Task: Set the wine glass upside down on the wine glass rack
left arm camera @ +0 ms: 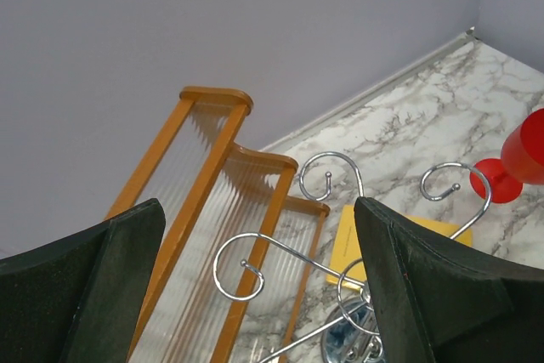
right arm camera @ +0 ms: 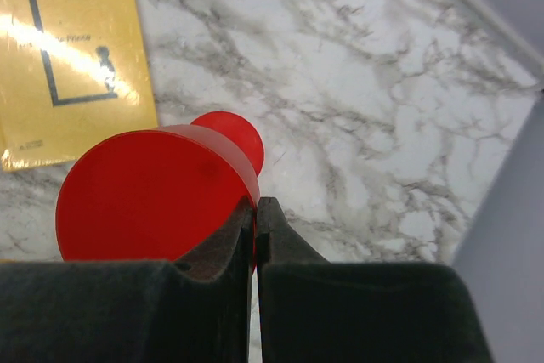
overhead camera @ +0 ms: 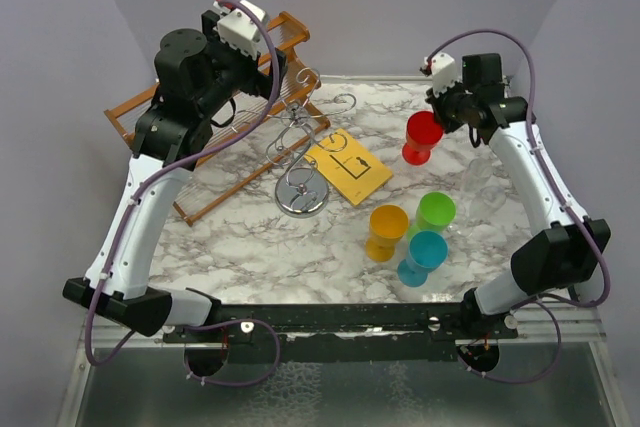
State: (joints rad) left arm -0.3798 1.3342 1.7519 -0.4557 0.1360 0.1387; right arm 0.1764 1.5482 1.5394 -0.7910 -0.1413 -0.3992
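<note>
The red wine glass (overhead camera: 422, 135) stands upright at the back right of the marble table, its foot low over the tabletop. My right gripper (overhead camera: 441, 107) is shut on its rim; in the right wrist view the fingertips (right arm camera: 256, 210) pinch the glass wall (right arm camera: 144, 193). The silver wire wine glass rack (overhead camera: 303, 162) stands at the table's middle back, with curled arms and a shiny round base (left arm camera: 342, 343). My left gripper (left arm camera: 259, 286) is open and empty, held above the rack (overhead camera: 262, 65). The red glass also shows in the left wrist view (left arm camera: 527, 155).
A brown wooden slatted rack (overhead camera: 220, 127) lies at the back left, behind the silver rack. A yellow card (overhead camera: 348, 167) lies beside the rack's base. Orange (overhead camera: 387, 230), green (overhead camera: 435, 212) and blue (overhead camera: 423, 255) glasses stand at the front right.
</note>
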